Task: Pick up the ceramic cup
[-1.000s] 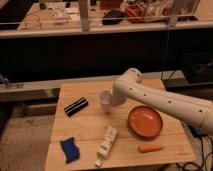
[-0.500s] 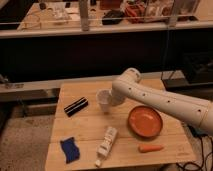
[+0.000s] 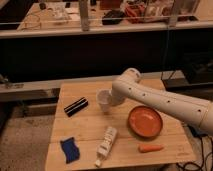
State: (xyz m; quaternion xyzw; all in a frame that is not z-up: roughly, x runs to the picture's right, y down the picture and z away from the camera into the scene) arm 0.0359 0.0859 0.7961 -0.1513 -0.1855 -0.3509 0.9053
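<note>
Gripper [image 3: 111, 100] at ceramic cup [image 3: 103, 99], mid surface [image 3: 90, 131], left of orange plate [image 3: 145, 121]; grip state: cannot tell.

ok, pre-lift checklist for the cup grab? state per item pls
1. Gripper at the ceramic cup: ok, it is right against the cup's right side, at the arm's end.
2. Hold on the cup secured: cannot tell, the arm hides the contact.
3. Cup roughly upright, rim up: ok.
4. Cup off the table: cannot tell.
5. Neighbours apart from the cup: ok. The black object, orange plate and white tube do not touch it.
</note>
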